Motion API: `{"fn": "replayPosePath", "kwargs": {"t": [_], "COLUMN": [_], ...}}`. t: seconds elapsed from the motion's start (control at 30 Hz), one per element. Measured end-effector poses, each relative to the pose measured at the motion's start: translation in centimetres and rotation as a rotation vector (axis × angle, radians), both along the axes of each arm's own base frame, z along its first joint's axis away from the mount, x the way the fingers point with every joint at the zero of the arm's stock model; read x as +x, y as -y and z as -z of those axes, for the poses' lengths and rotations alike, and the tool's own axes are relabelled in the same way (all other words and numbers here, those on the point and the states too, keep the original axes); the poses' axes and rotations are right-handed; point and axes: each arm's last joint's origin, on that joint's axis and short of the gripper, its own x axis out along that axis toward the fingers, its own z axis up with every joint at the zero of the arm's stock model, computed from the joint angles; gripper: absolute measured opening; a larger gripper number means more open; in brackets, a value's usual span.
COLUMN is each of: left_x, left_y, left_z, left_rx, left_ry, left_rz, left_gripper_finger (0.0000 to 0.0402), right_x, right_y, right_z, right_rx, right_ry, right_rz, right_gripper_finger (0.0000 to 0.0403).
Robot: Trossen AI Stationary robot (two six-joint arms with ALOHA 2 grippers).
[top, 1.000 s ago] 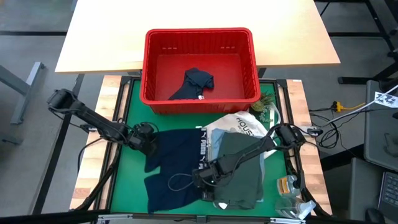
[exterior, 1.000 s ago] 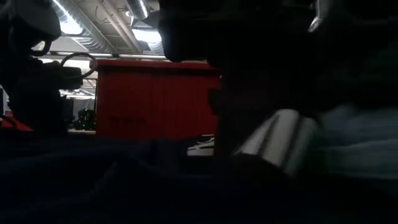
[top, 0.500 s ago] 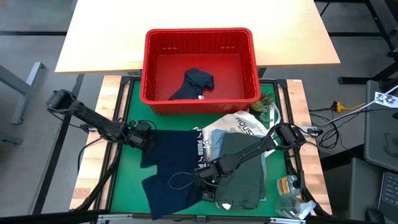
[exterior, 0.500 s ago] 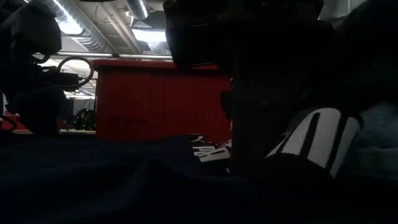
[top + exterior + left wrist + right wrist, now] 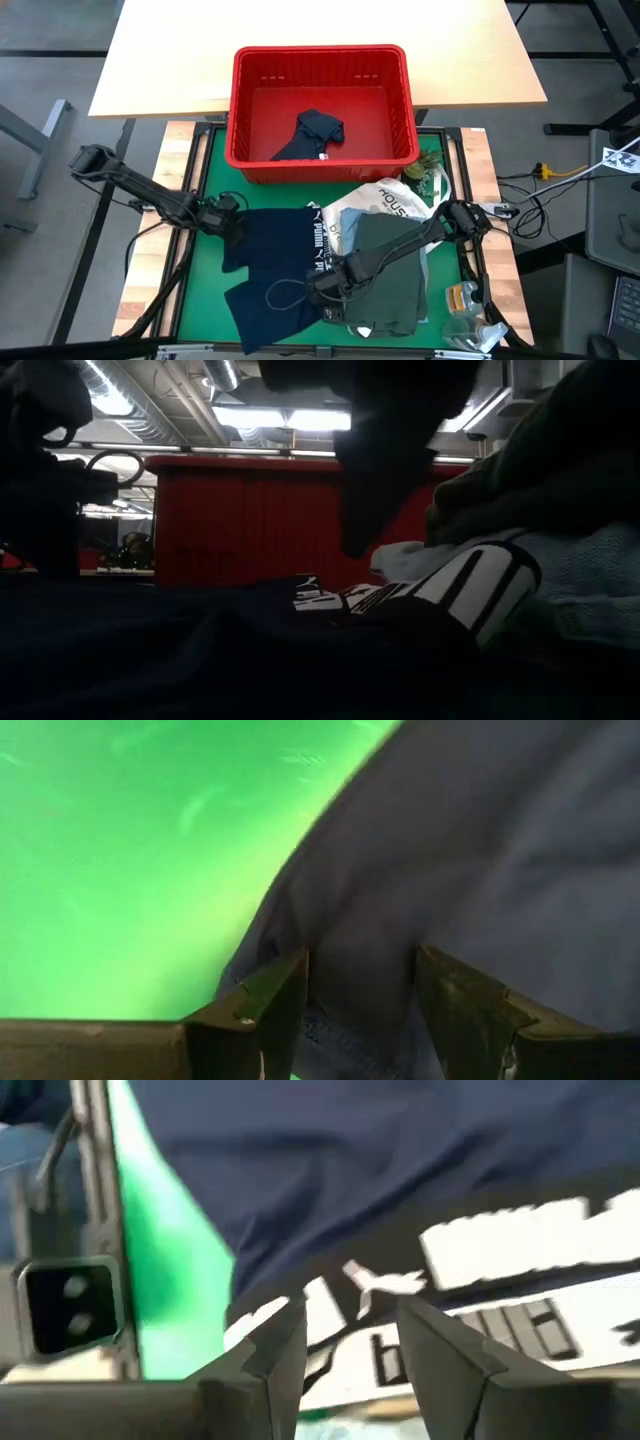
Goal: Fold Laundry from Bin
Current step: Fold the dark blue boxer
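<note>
From the high view: the navy shorts (image 5: 278, 265) lie spread on the green surface (image 5: 205, 310), just in front of the red bin (image 5: 320, 105). The left tool (image 5: 228, 217) sits at the shorts' left edge, and the right tool (image 5: 325, 283) is down at the waistband side, right beside the olive garment (image 5: 390, 275). One dark garment (image 5: 312, 133) is left in the bin, and a white tote bag (image 5: 385, 200) peeks out under the olive piece.

Low view: mostly dark, but the white-lettered waistband (image 5: 480, 585) shows up humped in the foreground, with the bin wall behind.

Left wrist view: the fingers (image 5: 265, 1010) stand apart with navy cloth running between them, so not clamped as far as I can see.

Right wrist view: fingers (image 5: 275, 1355) also apart, hovering over the waistband lettering.

What could go wrong, I reckon: the right tool pinches the olive piece along with the shorts since they touch, or the left grabs only one layer and the fold comes out skewed.

Count: one bin, two tools, one pair of shorts, one olive garment, one item in the bin, one tote.
</note>
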Motion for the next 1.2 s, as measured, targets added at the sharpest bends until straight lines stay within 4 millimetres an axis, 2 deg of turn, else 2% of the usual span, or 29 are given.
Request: {"fn": "replayPosePath", "kwargs": {"t": [0.2, 0.43, 0.7, 0.83, 1.2], "left_x": [0.0, 0.2, 0.2, 0.3, 0.3], "left_y": [0.2, 0.4, 0.4, 0.4, 0.4], "left_z": [-0.5, -0.8, -0.9, -0.9, -0.9], "left_rx": [-0.096, -0.149, -0.146, -0.144, -0.138], "left_ry": [0.046, 0.082, 0.087, 0.088, 0.086], "left_rz": [0.028, 0.044, 0.043, 0.042, 0.055], "left_gripper_finger": [0.0181, 0.0181, 0.0181, 0.0181, 0.0181], "right_x": [0.5, 0.5, 0.4, 0.5, 1.1], "right_y": [0.3, 2.0, 4.0, 4.1, 3.8], "right_z": [-0.8, -0.5, 1.5, 2.4, 2.4], "right_rx": [-0.097, -0.052, 0.002, 0.078, 0.131], "right_ry": [0.081, -0.037, -0.121, -0.120, -0.063], "right_rz": [0.047, 0.130, 0.193, 0.188, 0.176], "right_gripper_finger": [0.0159, 0.0159, 0.0159, 0.0159, 0.0159]}}
